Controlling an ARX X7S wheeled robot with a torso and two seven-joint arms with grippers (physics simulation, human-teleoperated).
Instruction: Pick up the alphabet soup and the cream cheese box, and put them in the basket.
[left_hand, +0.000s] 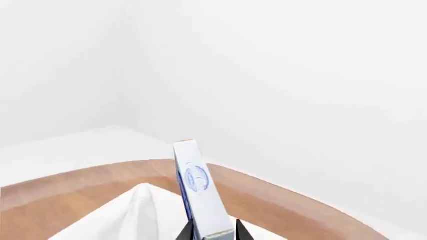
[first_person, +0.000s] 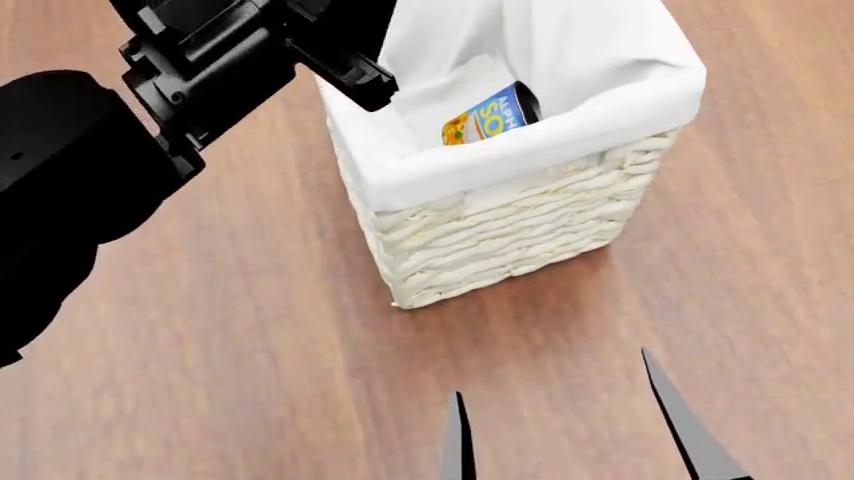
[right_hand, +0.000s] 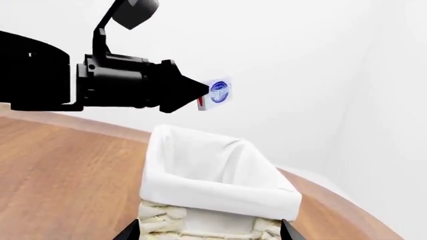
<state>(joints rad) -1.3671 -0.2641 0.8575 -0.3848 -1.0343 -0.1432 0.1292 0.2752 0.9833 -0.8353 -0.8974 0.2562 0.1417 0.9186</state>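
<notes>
Soup can, alphabet soup (first_person: 491, 115), already in basket (first_person: 534, 215). Left jaws pinch cream cheese box (right_hand: 219, 91) above basket's rim edge. Right jaws spread, empty. Risk: release too early, box clips rim, drops onto surface.

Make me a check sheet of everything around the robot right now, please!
Surface: brown wooden tabletop; it ends at a curved edge in the wrist views.
Alphabet soup: already inside the basket, lying tilted against the liner.
Cream cheese box: held in the air above the basket's rim, not yet inside.
Basket: upright on the table, white liner folded over its rim.
Clutter: nothing seen.
Left gripper: shut on the cream cheese box, near the basket's far side.
Right gripper: open and holding nothing, on the basket's near side.
Cables: nothing seen.
Surroundings: plain white walls.
</notes>
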